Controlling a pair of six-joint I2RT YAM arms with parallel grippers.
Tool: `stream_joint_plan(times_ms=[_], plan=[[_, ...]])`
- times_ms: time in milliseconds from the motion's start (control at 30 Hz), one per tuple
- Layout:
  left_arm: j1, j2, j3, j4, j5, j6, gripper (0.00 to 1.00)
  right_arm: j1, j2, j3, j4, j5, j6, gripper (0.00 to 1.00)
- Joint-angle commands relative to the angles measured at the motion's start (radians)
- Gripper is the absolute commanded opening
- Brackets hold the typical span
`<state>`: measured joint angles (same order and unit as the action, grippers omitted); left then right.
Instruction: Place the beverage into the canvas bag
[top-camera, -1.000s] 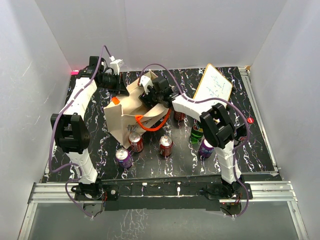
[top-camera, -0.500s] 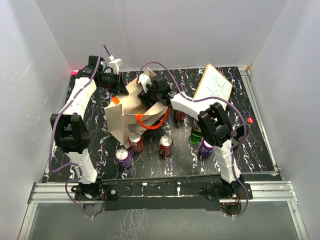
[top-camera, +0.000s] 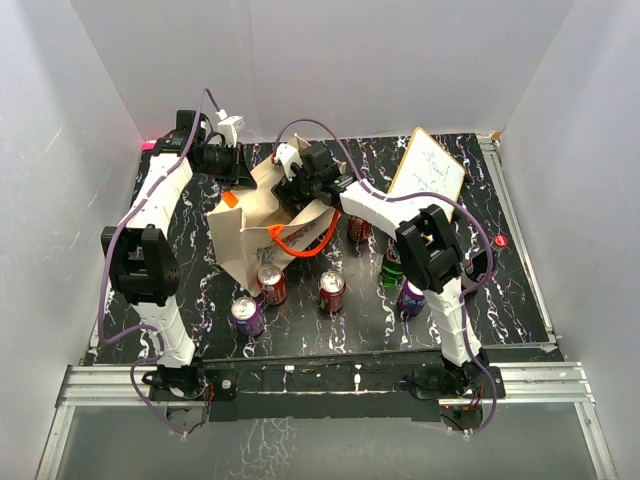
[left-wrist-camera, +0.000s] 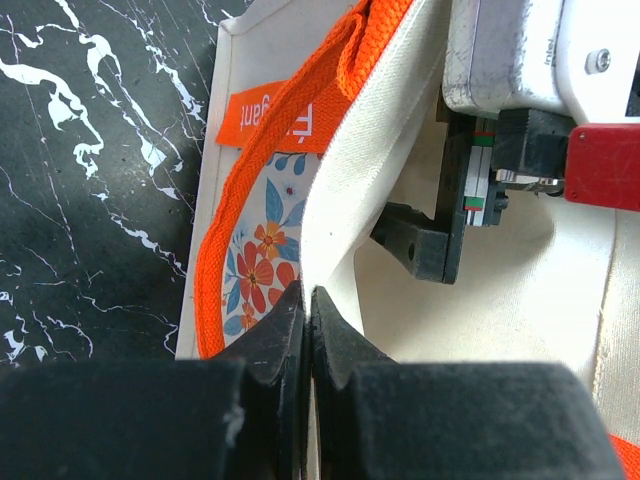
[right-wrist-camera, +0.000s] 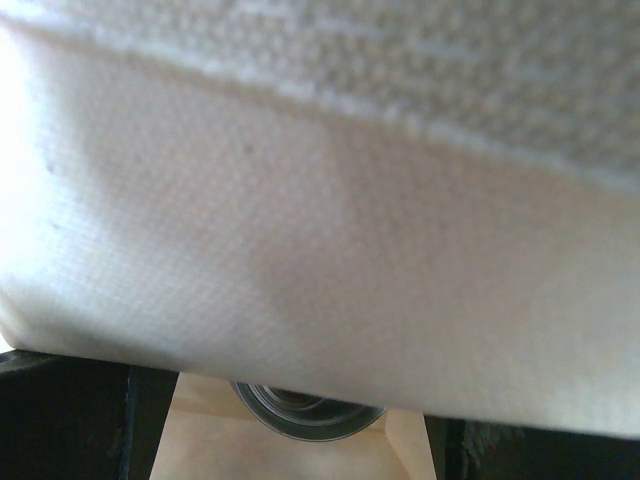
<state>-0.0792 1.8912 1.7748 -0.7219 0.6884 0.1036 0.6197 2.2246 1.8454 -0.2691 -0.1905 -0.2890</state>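
The beige canvas bag with orange handles stands left of centre on the black marbled table. My left gripper is shut on the bag's back rim; in the left wrist view the pads pinch the canvas beside the flower print. My right gripper reaches down into the bag's mouth and also shows in the left wrist view. In the right wrist view canvas fills the frame. The silver end of a can shows below it, narrower than the gap between the spread jaws.
Two red cans and a purple can stand in front of the bag. A red can, a green one and a purple one stand to its right. A white handwritten board leans at the back right.
My right gripper has moved a little further back and left, deeper over the bag's mouth. The left gripper keeps its hold on the rim.
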Motion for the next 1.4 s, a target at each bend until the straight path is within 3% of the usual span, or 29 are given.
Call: stream_joint_plan(times_ms=[0, 867, 1367], plan=[[-0.007, 0.004, 0.019, -0.056, 0.029, -0.011, 0.00, -0.011, -0.007, 0.079, 0.074, -0.004, 0.022, 0.89], [-0.008, -0.004, 0.027, -0.020, 0.011, -0.126, 0.00, -0.003, -0.137, 0.060, 0.097, 0.006, 0.026, 0.87], [-0.008, -0.007, 0.050, -0.008, 0.008, -0.102, 0.00, -0.003, -0.224, 0.093, 0.062, -0.044, 0.066, 0.85]])
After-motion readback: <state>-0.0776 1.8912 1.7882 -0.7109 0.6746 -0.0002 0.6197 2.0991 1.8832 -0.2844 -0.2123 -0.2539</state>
